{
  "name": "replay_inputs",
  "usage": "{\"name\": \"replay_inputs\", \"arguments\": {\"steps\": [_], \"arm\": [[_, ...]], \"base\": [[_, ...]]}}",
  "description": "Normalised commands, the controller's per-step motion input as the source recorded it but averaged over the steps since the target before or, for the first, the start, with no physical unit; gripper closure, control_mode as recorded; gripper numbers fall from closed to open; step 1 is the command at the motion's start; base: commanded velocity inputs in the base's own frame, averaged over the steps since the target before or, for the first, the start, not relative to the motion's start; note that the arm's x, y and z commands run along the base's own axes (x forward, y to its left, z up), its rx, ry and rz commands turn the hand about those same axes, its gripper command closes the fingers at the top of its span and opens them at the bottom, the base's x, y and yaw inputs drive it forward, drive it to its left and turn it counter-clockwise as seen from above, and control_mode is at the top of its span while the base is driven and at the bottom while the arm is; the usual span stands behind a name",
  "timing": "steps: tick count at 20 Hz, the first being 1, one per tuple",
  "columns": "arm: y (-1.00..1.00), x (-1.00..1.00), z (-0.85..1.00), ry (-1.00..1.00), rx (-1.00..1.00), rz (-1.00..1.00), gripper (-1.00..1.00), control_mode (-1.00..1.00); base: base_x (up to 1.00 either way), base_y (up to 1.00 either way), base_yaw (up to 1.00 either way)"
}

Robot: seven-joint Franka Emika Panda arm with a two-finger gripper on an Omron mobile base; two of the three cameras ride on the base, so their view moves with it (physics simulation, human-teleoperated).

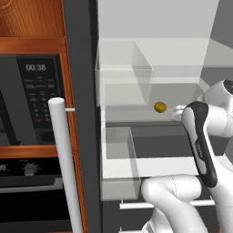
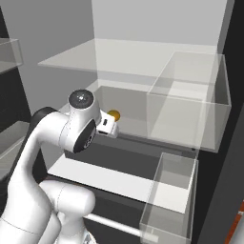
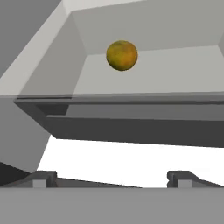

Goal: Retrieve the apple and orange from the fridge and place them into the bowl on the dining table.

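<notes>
The fridge (image 1: 81, 91) stands open, its white inside fitted with clear shelves. The orange (image 1: 159, 107) (image 2: 113, 115) (image 3: 122, 55), small, round and yellow-orange, rests alone on a middle shelf. My gripper (image 3: 112, 178) is open and empty. It points at the orange from in front of the shelf edge, a short way off and a little below it. In the base views my white hand (image 2: 107, 126) hovers just before the fruit. The apple, the bowl and the dining table are out of view.
A black microwave (image 1: 36, 91) and oven sit in wood to the fridge's left. A long white bar handle (image 1: 63, 159) rises in front. Clear bins (image 1: 119, 164) (image 2: 172, 200) and a clear drawer (image 2: 190, 105) flank the shelf. A white lower shelf (image 3: 131, 162) lies beneath.
</notes>
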Motion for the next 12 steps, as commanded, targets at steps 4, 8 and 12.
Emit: {"name": "replay_inputs", "arguments": {"steps": [4,8,12], "arm": [[0.0,0.63,-0.13,0.0,0.0,0.0,-1.0,-1.0],[0.0,0.6,-0.2,0.0,0.0,0.0,-1.0,-1.0],[0.0,0.51,-0.21,0.0,0.0,0.0,-1.0,-1.0]], "base": [[0.0,0.0,0.0],[0.0,0.0,0.0],[0.0,0.0,0.0]]}}
